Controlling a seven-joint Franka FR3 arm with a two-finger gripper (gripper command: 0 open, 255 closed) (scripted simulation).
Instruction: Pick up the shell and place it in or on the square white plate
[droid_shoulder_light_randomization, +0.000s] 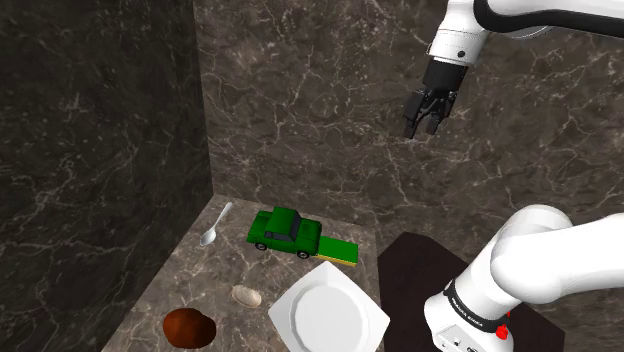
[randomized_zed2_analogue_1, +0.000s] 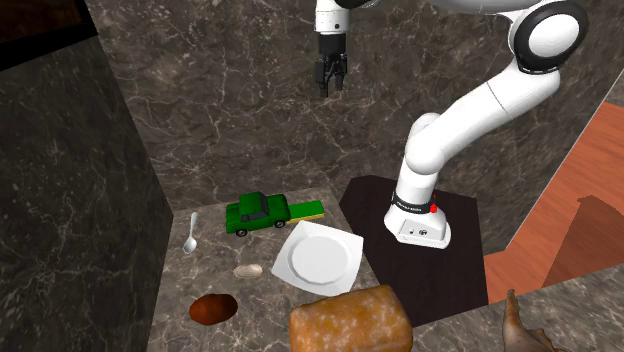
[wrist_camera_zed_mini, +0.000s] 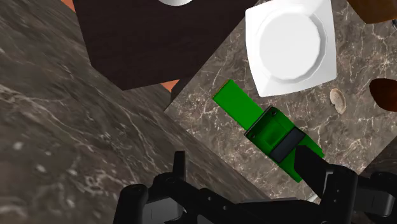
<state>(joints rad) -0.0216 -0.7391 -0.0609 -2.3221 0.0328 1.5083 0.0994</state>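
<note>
Hovering high above the counter (droid_shoulder_light_randomization: 190, 285), end effector (droid_shoulder_light_randomization: 423, 133) up against the marbled wall, fingers (wrist_camera_zed_mini: 180, 167) set well apart and clasping nothing. For the shell (droid_shoulder_light_randomization: 246, 296), look far down and, in the shoulder view, toward the lower left, out near the counter's front, resting flat on the stone. Lying just beside the square white plate (droid_shoulder_light_randomization: 330, 316), off its corner pointing to the shoulder view's left, close but seemingly not touching. Seen along the end effector in the wrist view, sitting past the green toy car (droid_shoulder_light_randomization: 287, 232), on its far side. Hence, by the look of it, a long descent plus a carry outward over the car rather than a straight drop. Small pale oval, long axis apparently running roughly alongside the plate's nearest edge. Best bridged across the short width, probably with a turn of the wrist before closing. Flanked on the other side by a brown rounded lump (droid_shoulder_light_randomization: 189, 327), near but apart, and with a spoon (droid_shoulder_light_randomization: 214, 228) well back toward the wall, neither crowding the approach. Only one arm here, so no choice of side. After the lift, merely a short hop sideways to the plate.
</note>
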